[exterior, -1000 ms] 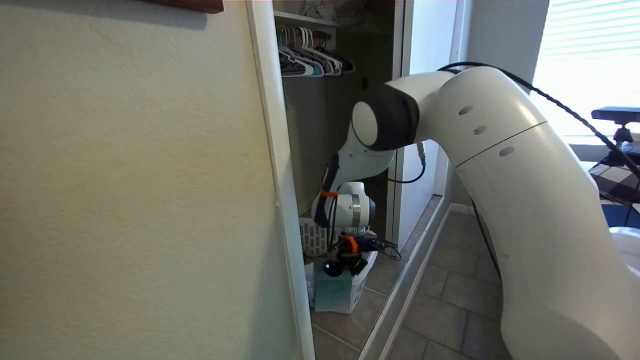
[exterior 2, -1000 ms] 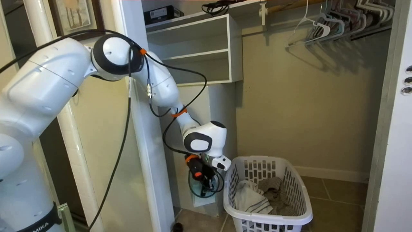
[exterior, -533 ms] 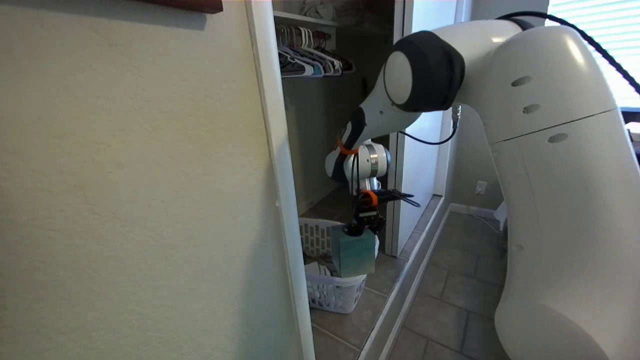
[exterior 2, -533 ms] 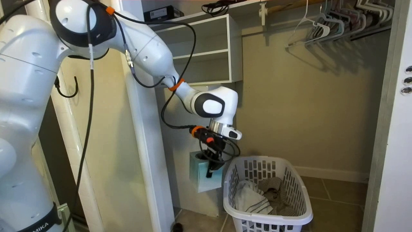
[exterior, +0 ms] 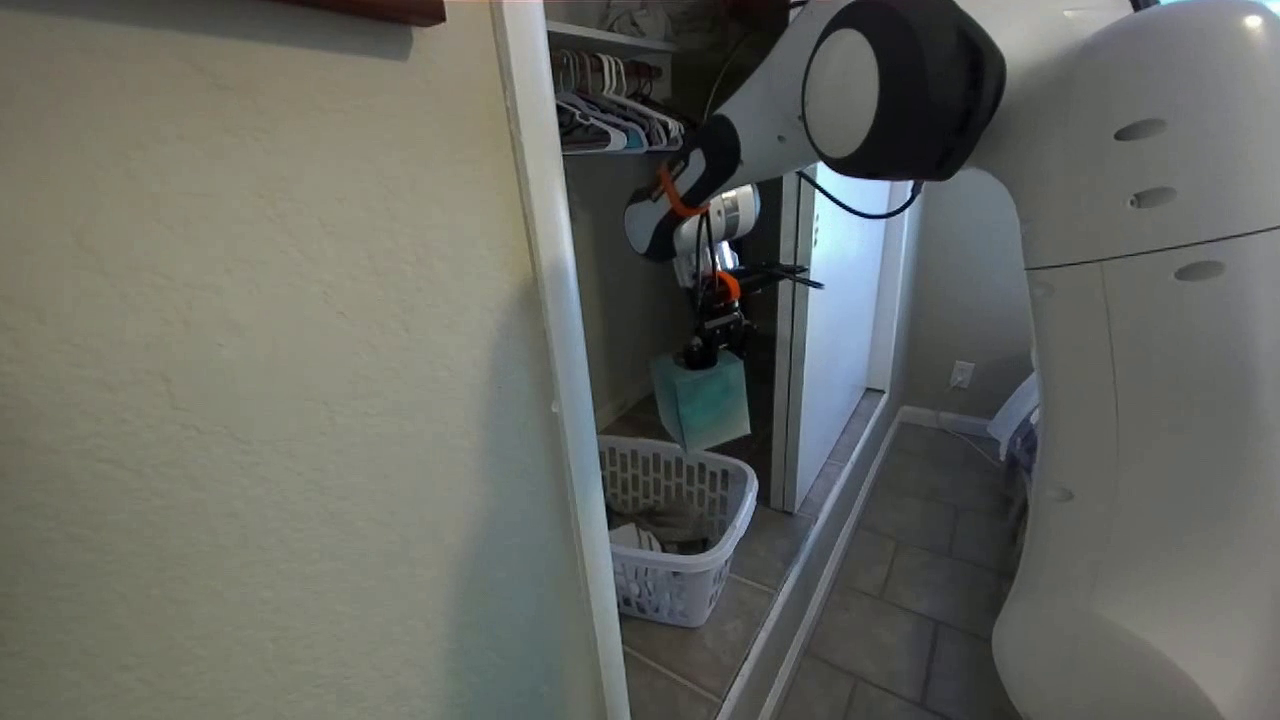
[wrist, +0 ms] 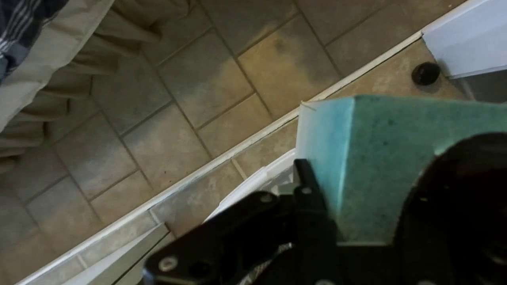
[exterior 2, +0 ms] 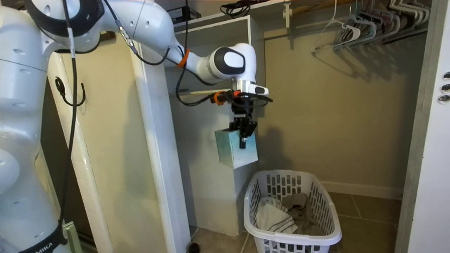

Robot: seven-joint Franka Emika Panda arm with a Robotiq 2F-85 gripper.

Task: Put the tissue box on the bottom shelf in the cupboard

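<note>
Just below mid-frame, up climbs the teal tissue box (exterior 2: 234, 151), pinched by the Robotiq gripper (exterior 2: 239, 136), likely nearing the bottom shelf (exterior 2: 202, 92)!

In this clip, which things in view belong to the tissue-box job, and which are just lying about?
Part of the job:
tissue box
tool gripping it
cupboard with its shelves

Merely around:
laundry basket
cloths inside it
hangers
black cable
small dark object

You're looking into dim cupboard (exterior: 625, 230); tiny bright spot is shining on arm (exterior: 1120, 350). Hangers (exterior 2: 358, 33) are throwing soft shadows on back wall (exterior 2: 330, 119). Wrist view: yellow light is making patch on floor (wrist: 206, 83).
</note>
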